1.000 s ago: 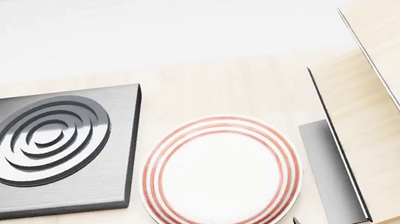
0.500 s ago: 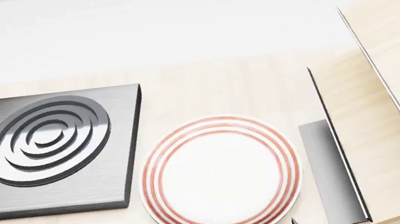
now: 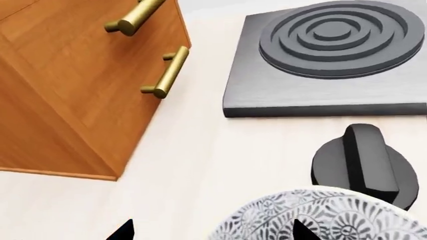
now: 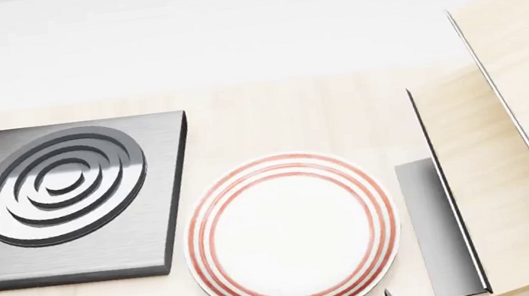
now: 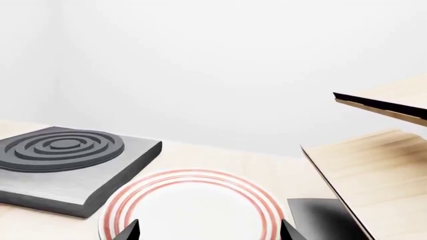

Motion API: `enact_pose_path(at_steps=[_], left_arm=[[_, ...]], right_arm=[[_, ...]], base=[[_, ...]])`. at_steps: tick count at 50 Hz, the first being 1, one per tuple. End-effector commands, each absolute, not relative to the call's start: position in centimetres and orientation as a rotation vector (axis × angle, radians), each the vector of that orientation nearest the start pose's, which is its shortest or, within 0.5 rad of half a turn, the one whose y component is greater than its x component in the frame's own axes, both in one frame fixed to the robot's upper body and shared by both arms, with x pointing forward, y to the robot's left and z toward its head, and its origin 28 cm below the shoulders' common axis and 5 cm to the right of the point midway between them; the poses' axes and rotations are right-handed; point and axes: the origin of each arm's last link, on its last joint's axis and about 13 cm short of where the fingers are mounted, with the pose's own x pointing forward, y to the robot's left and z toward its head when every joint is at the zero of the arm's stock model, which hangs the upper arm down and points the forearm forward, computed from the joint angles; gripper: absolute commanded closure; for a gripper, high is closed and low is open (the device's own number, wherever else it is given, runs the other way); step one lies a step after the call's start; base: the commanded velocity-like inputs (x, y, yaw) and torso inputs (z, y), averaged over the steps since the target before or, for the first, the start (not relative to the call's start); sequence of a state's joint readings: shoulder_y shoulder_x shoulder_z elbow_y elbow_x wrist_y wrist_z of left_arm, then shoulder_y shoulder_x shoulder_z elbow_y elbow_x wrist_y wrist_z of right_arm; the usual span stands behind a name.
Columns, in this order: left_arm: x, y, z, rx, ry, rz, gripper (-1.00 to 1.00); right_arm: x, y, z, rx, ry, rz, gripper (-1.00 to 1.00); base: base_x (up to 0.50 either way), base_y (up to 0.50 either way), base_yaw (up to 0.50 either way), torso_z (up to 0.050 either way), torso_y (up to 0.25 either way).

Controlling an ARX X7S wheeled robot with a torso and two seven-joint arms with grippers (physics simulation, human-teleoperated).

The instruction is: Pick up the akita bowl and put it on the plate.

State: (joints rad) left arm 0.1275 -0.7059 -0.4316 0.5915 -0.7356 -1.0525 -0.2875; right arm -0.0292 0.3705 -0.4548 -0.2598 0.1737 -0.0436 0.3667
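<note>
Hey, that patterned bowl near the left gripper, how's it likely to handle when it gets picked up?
The akita bowl looks like glazed ceramic, so probably rigid, fairly heavy for its size, and breakable if dropped. Its smooth curved wall may be slippery between fingertips. Set down upright, it probably won't roll.

One plate (image 4: pixel 292 235), red-ringed. One bowl (image 3: pixel 320 217), grey floral pattern, only partly in the left wrist view. One square burner (image 4: pixel 67 201) with concentric rings. One black knob (image 3: pixel 363 165) near the burner. One brown cabinet (image 3: pixel 73 85) carrying two brass handles (image 3: pixel 165 72). Two pale wooden boards (image 4: pixel 496 187), tilted, right of the plate. One light wood tabletop (image 4: pixel 281 116).
</note>
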Motion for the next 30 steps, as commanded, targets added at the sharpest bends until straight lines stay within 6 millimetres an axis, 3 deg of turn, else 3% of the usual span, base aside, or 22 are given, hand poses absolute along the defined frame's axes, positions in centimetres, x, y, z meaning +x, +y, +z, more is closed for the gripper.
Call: enact_pose_path(at_steps=[1, 30], left_arm=[[15.3, 35.4, 12.2, 0.212, 0.489, 0.248, -1.00], [15.1, 35.7, 10.8, 0.253, 0.573, 0.216, -1.00]], right_arm=[[18.3, -8.2, 4.5, -0.088, -0.154, 0.145, -1.00], [18.4, -8.1, 4.4, -0.091, -0.149, 0.148, -1.00]], base=[[0.00, 0.00, 0.00, 0.000, 0.000], [0.00, 0.00, 0.00, 0.000, 0.000]])
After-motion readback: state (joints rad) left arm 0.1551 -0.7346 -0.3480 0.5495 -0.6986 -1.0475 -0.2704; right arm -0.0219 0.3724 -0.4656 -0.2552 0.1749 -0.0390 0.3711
